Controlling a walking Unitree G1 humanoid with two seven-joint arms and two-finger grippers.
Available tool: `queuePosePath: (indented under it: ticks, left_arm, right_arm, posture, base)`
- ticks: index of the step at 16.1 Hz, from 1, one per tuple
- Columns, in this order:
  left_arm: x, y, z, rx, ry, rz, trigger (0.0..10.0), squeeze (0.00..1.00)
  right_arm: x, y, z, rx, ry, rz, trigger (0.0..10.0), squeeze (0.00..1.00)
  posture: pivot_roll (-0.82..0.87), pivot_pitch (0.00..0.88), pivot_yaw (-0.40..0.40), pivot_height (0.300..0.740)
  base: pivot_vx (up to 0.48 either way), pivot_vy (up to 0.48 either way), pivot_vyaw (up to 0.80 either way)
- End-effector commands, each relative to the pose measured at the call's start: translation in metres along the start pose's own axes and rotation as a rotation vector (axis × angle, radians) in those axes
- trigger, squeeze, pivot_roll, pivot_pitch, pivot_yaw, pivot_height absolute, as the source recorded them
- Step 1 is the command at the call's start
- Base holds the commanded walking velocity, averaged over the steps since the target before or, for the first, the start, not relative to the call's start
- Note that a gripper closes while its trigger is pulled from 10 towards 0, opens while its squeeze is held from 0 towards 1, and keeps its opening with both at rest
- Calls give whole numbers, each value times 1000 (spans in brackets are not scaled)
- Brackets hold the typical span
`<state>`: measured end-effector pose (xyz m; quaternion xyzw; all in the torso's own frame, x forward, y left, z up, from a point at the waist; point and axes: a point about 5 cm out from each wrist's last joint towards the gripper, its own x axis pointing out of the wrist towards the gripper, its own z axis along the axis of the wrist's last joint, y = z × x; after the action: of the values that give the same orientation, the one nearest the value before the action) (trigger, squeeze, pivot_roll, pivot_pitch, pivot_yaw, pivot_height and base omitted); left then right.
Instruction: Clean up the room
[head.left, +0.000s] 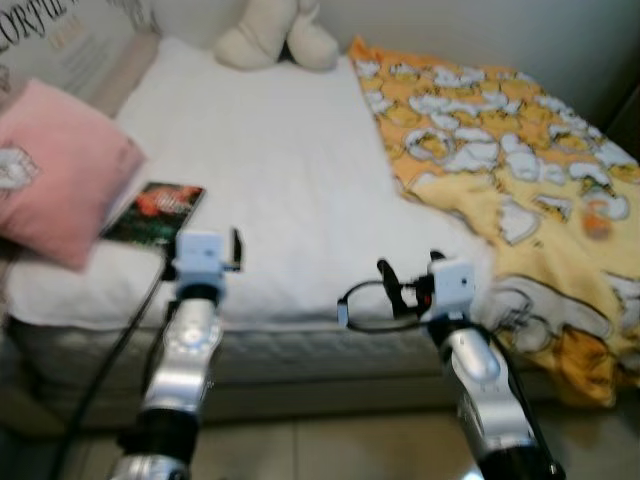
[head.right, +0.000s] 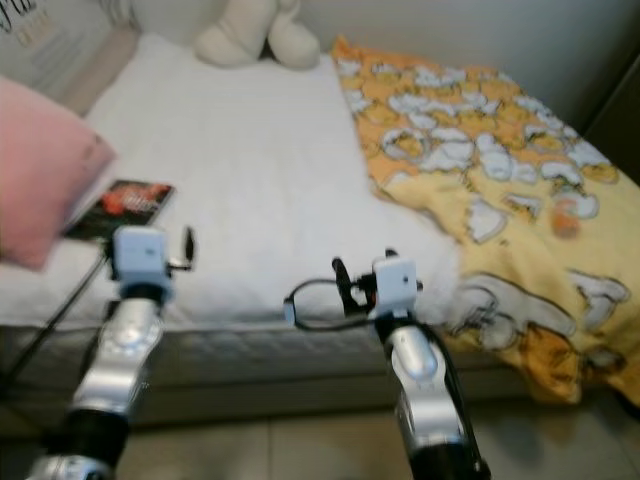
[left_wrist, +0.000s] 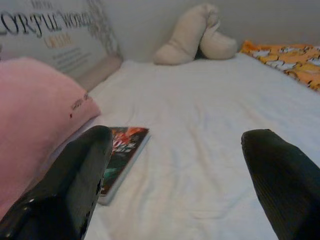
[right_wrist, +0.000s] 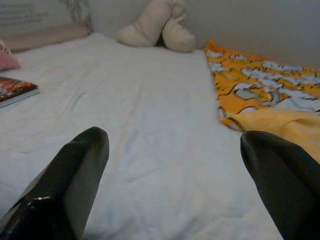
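Observation:
A white-sheeted bed (head.left: 280, 150) lies before me. A dark book with a red cover picture (head.left: 155, 212) rests near its left front, partly tucked under a pink pillow (head.left: 55, 170). A crumpled yellow-and-orange patterned blanket (head.left: 510, 150) covers the right side and spills over the front edge. My left gripper (left_wrist: 177, 140) is open at the bed's front edge, just right of the book (left_wrist: 122, 152). My right gripper (right_wrist: 175, 140) is open over the middle of the front edge, with the blanket (right_wrist: 270, 100) to its right. Neither holds anything.
A cream plush toy (head.left: 275, 35) sits at the head of the bed against the wall. A printed cushion (left_wrist: 55, 35) leans at the back left. A small orange item (head.left: 597, 218) lies on the blanket. Tiled floor (head.left: 330, 450) runs below the mattress.

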<state>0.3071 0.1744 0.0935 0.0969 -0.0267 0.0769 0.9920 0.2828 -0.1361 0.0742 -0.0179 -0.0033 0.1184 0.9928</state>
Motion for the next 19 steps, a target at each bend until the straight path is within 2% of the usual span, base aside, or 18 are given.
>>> queuePosePath:
  ticks: [1,2,3,4,5,6,8,14,18,19]
  left_arm:
    - [0,-13,7,-23,-31,-49,10000,1000]
    - [1,-17,11,-28,-50,-80,10000,1000]
    - [2,-21,11,-5,-47,-109,10000,1000]
    - [-1,-31,11,-53,-52,-207,10000,1000]
    - [-1,-33,12,-39,-60,-211,10000,0]
    - [0,-35,8,-18,-33,-176,10000,0]
    - [0,-34,1,-50,14,-154,10000,0]
    - [0,-33,-4,-67,38,-143,10000,0]
    - [5,-28,-9,-60,75,-100,10000,0]
    - [7,-26,-14,-38,119,-83,10000,0]
  right_arm:
    - [-3,-11,-3,-25,11,-21,10000,1000]
    - [-2,-13,-5,-48,22,-32,10000,1000]
    - [-1,-13,-5,-45,26,-35,10000,0]
    - [2,-12,-6,-39,31,-35,10000,0]
    - [2,-12,-6,-39,31,-32,10000,0]
    - [3,-10,-6,-41,31,-28,10000,0]
    - [1,-9,-9,-51,42,-19,10000,0]
    - [1,-7,-10,-51,44,-14,10000,0]
    - [0,-5,-15,-54,77,-21,10000,0]
    - [-2,-5,-17,-53,83,-24,10000,0]
  posture:
    - [-16,0,-33,740]
    - [-13,0,-33,740]
    - [-13,0,-32,740]
    - [-15,0,-30,740]
    - [-16,0,-30,740]
    - [-21,0,-29,740]
    - [-25,0,-33,740]
    - [-30,0,-36,740]
    - [-34,0,-33,740]
    - [-37,0,-30,740]
  base:
    - [0,0,0]
    - [0,0,0]
    - [0,0,0]
    - [304,-368,0]
    - [330,-345,0]
    - [330,-345,0]
    - [306,-368,0]
    - [307,-367,0]
    - [336,-266,-708]
    - [0,0,-769]
